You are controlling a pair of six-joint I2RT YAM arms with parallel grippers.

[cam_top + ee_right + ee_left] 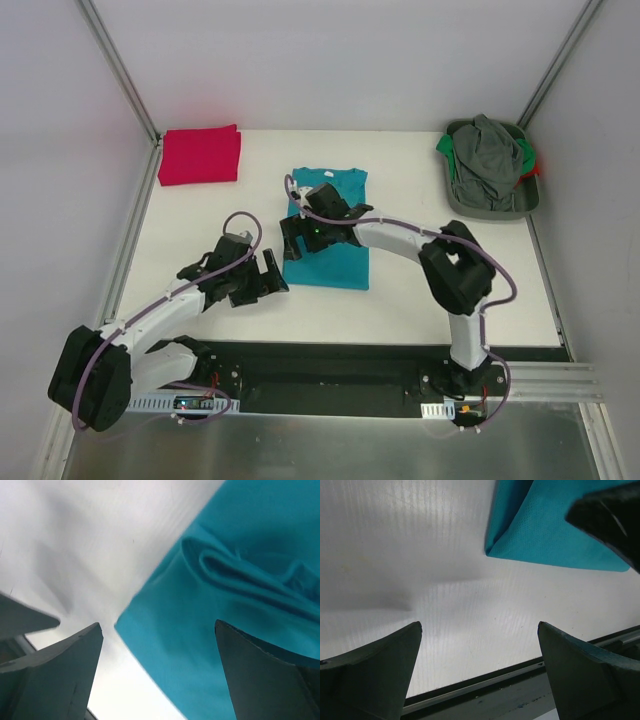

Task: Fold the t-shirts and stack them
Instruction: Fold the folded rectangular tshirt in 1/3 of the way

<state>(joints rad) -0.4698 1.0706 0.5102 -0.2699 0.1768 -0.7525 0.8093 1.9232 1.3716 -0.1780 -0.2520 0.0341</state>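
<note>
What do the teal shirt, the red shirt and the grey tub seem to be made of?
Teal shirt: soft knit cloth, matte; the wrist views show a fine texture and rolled folds.
Red shirt: likely similar cloth, matte, folded flat; its weave is too small to see.
Grey tub: probably hard plastic, judging by its smooth moulded rim.

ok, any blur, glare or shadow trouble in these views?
Top external: sharp, evenly lit, faint pink cast on the wall behind the red t-shirt. Left wrist: crisp table, one soft shadow band across it, mild sheen. Right wrist: teal t-shirt soft and smeared, out of focus up close.
</note>
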